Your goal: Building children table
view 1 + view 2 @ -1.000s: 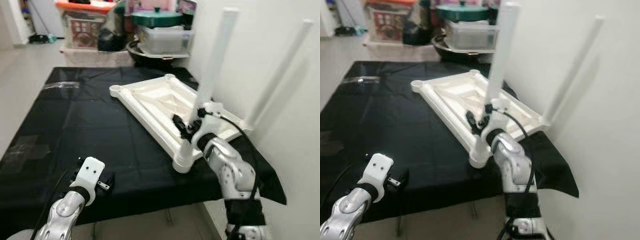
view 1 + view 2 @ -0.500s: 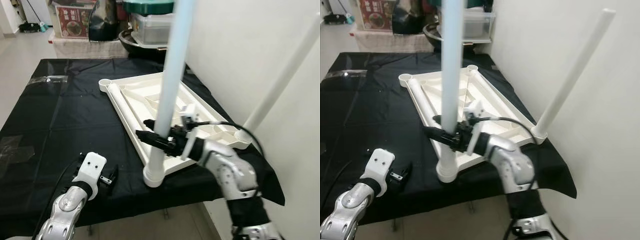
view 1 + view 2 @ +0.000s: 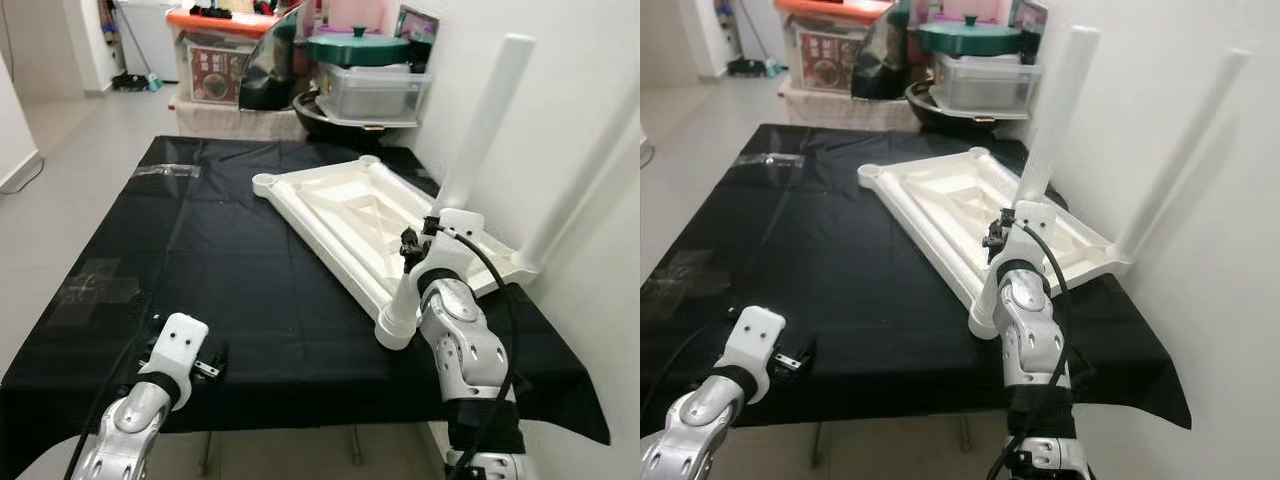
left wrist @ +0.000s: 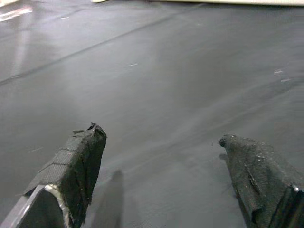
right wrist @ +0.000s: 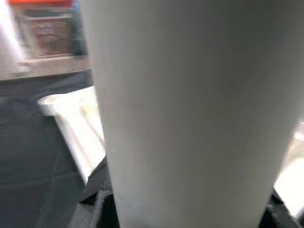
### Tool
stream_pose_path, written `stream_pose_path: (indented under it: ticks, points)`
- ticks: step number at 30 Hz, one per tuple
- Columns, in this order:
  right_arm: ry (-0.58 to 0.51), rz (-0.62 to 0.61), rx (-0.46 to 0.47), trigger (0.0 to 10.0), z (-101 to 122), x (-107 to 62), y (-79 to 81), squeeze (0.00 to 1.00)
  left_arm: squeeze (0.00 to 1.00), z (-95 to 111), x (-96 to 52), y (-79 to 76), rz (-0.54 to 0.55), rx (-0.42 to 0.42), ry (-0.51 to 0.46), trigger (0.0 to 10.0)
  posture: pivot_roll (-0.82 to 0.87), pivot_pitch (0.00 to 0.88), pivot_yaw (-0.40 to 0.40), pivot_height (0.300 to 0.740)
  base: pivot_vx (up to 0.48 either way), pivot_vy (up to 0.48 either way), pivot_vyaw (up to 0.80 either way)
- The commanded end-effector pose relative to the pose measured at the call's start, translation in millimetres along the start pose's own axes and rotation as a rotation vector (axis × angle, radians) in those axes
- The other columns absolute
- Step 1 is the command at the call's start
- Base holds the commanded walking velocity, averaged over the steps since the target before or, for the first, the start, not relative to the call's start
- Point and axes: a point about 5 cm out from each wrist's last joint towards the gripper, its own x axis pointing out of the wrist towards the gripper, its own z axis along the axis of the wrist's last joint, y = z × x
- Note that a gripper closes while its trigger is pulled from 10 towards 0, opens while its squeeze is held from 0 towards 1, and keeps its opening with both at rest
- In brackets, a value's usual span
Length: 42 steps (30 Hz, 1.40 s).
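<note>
Black cloth (image 3: 230, 270) over the worktable, smooth and faintly glossy, likely to slide under anything pushed sideways. Nearest, at the front edge: left gripper (image 4: 161, 147), fingers spread apart and gripping nothing, low over bare cloth, idle. Next, to the right: right gripper (image 3: 412, 250) clenched round the near white leg (image 3: 470, 160), low on the tube, just above the corner socket (image 3: 393, 328) of the upturned white tabletop (image 3: 340, 215). Close up from that wrist, round pale tube (image 5: 190, 114) between the black fingers (image 5: 97, 190). Seated in the socket already, by the look of it, but leaning toward the wall rather than upright. Further right, a second leg (image 3: 1180, 150) standing in the corner beside the wall, also tilted. Beyond, two far corner sockets (image 3: 264, 183) open and waiting. Farthest back, storage boxes (image 3: 225, 60) and a green-lidded pot (image 3: 357, 45) against the wall.

Judged by material: hollow moulded plastic, light, stiff, smooth and rather slippery; no real fragility, though apt to twist in a round grip. Best held low on the tube, near the socket, for straightening and pressing down without levering the light tabletop off the cloth. Higher hold: more leverage, more risk of tipping the whole frame. Tabletop itself best steadied at a rim or corner.
</note>
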Motion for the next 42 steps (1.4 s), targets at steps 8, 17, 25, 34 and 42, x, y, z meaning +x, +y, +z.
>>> stream_pose_path:
  ticks: [8,17,25,34,42]
  points:
    - [-0.004,0.694,0.080,10.0,28,0.4,42.2,0.00,0.00,0,6.3,-0.6,-0.017,0.001,0.003,10.0,0.14,0.000,-0.095,0.740,0.000,0.000,0.00]
    - [0.069,1.013,-0.026,10.0,19,-1.7,38.7,0.00,0.00,0,7.1,-1.5,-0.011,-0.002,0.002,10.0,0.16,0.000,-0.117,0.740,0.000,0.000,0.00]
    - [0.145,1.190,-0.019,0.0,-9,-24.2,59.9,0.00,0.00,-1,3.6,-0.7,-0.002,-0.003,0.006,10.0,0.18,0.000,-0.119,0.740,0.000,0.000,0.00]
    - [0.197,0.844,0.094,0.0,-34,-14.6,51.4,0.00,0.00,-4,3.1,1.5,-0.009,0.007,0.013,10.0,0.15,0.000,-0.099,0.740,0.000,0.000,0.00]
    - [0.236,0.118,-0.024,10.0,-41,8.7,9.4,0.00,0.00,-2,2.9,-3.9,-0.021,0.006,0.004,10.0,0.14,0.000,-0.090,0.740,0.000,0.000,0.00]
